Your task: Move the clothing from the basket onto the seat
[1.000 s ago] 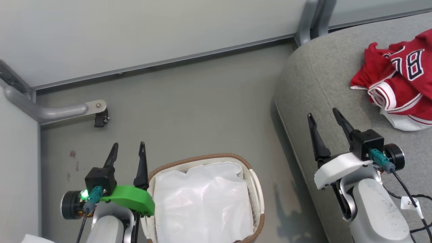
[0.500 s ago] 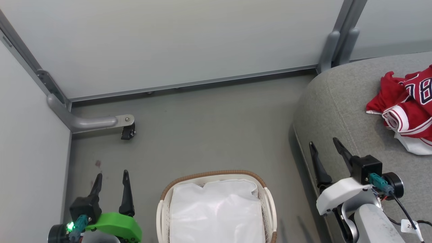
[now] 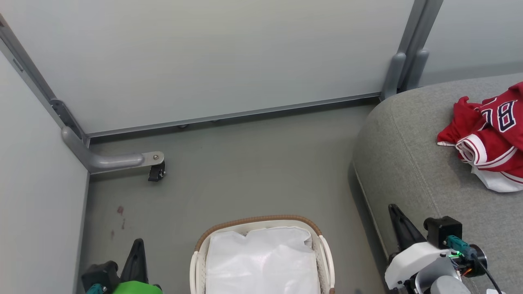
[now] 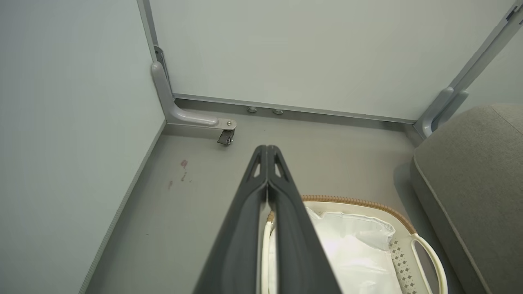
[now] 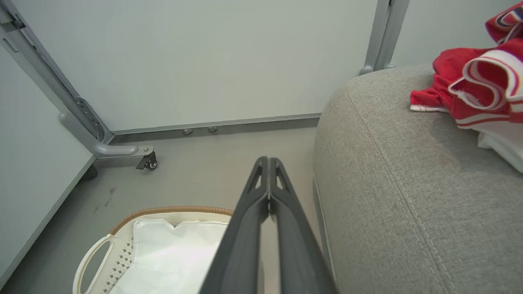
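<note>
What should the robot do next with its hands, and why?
Probably just rest both arms and stop. The basket holds its white liner and no red cloth that I can see, the clothing lies on the seat, and the left gripper and right gripper are shut on nothing.

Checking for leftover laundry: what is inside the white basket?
A crumpled white plastic liner sheet lies inside the oval white perforated basket with brown woven rim; anything beneath the sheet is covered.

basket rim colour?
Brown woven rim on the white basket; clearest in the left wrist view.
</note>
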{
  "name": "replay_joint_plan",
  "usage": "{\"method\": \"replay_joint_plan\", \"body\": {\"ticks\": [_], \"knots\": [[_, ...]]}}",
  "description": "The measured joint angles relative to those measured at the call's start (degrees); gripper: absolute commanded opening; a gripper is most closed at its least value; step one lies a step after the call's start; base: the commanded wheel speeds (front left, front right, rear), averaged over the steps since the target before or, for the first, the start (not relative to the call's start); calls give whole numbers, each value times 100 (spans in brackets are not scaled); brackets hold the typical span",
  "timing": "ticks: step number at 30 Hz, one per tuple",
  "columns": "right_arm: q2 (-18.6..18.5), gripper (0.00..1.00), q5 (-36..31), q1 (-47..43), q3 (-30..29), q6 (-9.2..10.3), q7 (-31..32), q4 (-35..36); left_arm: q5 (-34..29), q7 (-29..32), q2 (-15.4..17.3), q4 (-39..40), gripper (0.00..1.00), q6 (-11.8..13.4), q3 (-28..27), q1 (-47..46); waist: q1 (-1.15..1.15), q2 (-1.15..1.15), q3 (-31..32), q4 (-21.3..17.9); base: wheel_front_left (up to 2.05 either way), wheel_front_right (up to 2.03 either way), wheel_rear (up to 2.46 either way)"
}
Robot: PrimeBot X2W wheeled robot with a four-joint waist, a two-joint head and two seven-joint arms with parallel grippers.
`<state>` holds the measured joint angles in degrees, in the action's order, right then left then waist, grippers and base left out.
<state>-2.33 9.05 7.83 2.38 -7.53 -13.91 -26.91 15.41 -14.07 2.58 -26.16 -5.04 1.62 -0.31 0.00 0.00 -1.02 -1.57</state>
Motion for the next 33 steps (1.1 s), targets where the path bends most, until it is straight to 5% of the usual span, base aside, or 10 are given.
{"method": "replay_joint_plan", "body": {"ticks": [33], "knots": [[-5, 0, 3273, -37, -333, 0, 788, 508, 3051, 798, 1, 480, 0, -83, -312, -113, 0, 0, 22, 42, 0, 0, 0]]}}
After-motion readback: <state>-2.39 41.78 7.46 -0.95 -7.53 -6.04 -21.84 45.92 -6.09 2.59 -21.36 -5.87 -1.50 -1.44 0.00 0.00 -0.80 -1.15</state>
